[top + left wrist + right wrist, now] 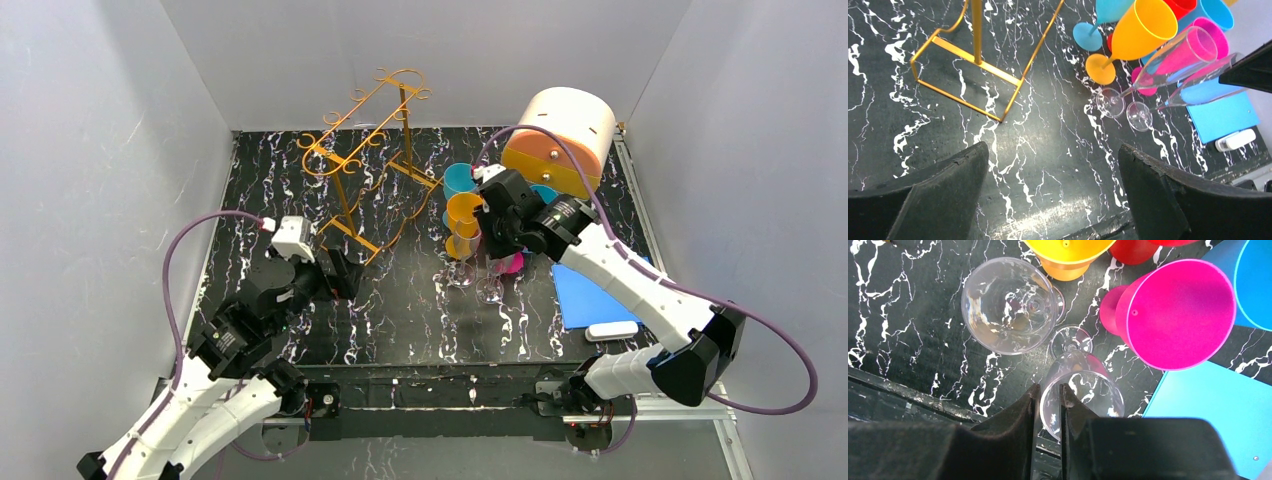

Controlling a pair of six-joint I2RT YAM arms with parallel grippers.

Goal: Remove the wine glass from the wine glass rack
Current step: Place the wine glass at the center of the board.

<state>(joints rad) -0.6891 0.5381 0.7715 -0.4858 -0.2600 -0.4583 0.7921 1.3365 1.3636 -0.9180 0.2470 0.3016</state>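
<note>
The gold wire wine glass rack (370,150) stands at the back left with nothing hanging on its top rails; its base frame shows in the left wrist view (973,65). A clear wine glass (1088,385) stands upright on the table, its foot (490,290) down. My right gripper (1048,390) is opening at its rim from above, one finger inside the bowl and one outside. My left gripper (1053,165) is open and empty, well above the table just in front of the rack's base (340,275).
A second clear glass (1008,305) stands right next to the first one. Orange (465,215), pink (1178,315), blue and red plastic glasses crowd behind. A cream and orange drum (565,130) sits back right. A blue pad (595,295) and white block (612,330) lie right.
</note>
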